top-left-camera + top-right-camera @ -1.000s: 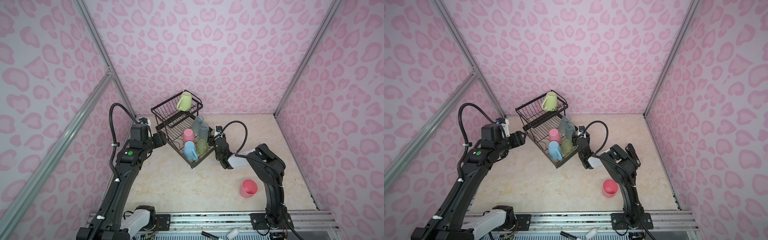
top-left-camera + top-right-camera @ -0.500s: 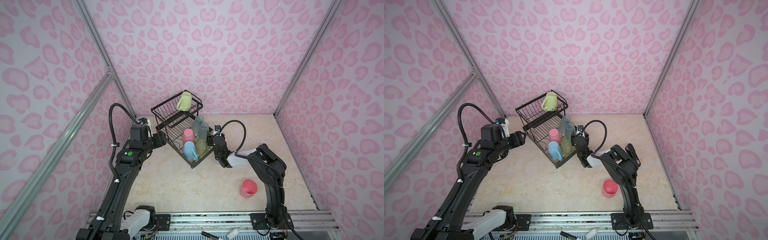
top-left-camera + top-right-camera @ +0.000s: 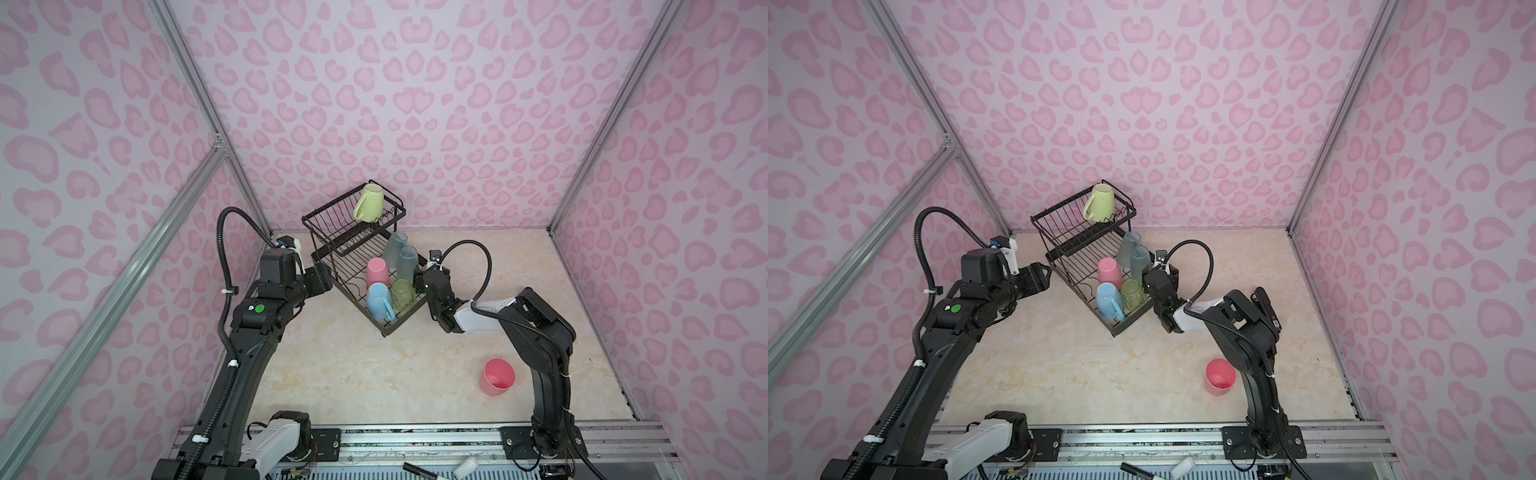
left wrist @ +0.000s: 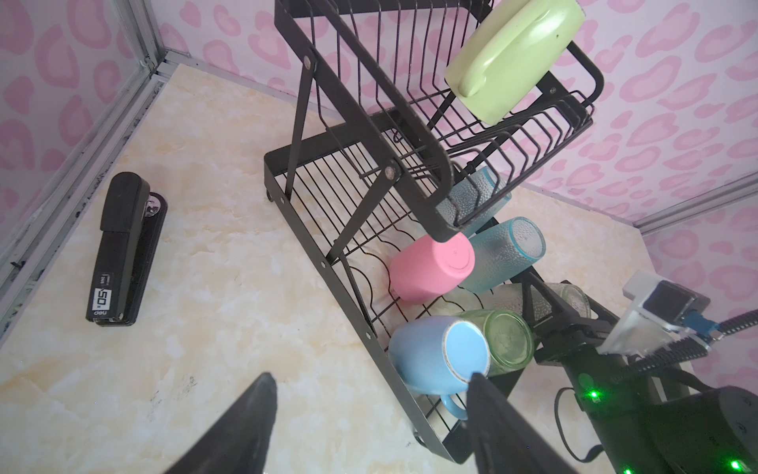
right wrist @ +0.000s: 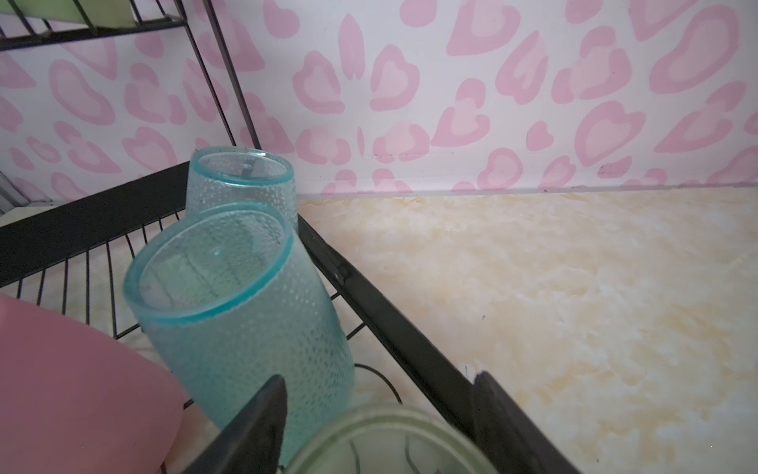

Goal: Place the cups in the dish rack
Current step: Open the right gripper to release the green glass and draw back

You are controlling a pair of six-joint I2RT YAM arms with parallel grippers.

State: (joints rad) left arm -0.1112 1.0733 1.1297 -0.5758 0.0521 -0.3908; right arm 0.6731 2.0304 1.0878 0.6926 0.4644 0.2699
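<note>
Mostly the loading looks done: the dish rack (image 5: 393, 328) stands at the back of the desk (image 3: 353, 374) with seven of the cups in it, as far as I can count. The lime mug (image 3: 368, 203) lies tilted in the upper basket. In the lower tray two frosted blue-grey tumblers (image 3: 407, 264) stand side by side along one rail, with a pink cup (image 3: 377, 270) just beside them, base up. Nearer the tray's front corner come the light-blue mug (image 3: 377, 299) and a green tumbler (image 3: 402, 293), touching each other. A second, paler green tumbler (image 4: 574, 297) sits at the rail beside that one, and the right fingers (image 5: 258, 427) stand on either side of it. Its rim fills the gap between them, so I cannot tell whether they grip it or have let go. The left fingers (image 4: 254, 422) are spread with nothing between them, hanging just outside the rack's other side near the light-blue mug. What is left, by my judgement, is one cup: the other pink cup (image 3: 497, 376) stands upright, mouth up, on the desk well apart from the rack, close to the right arm's base. A black stapler (image 4: 123, 246) lies on the desk beside the rack and has no part in the job
</note>
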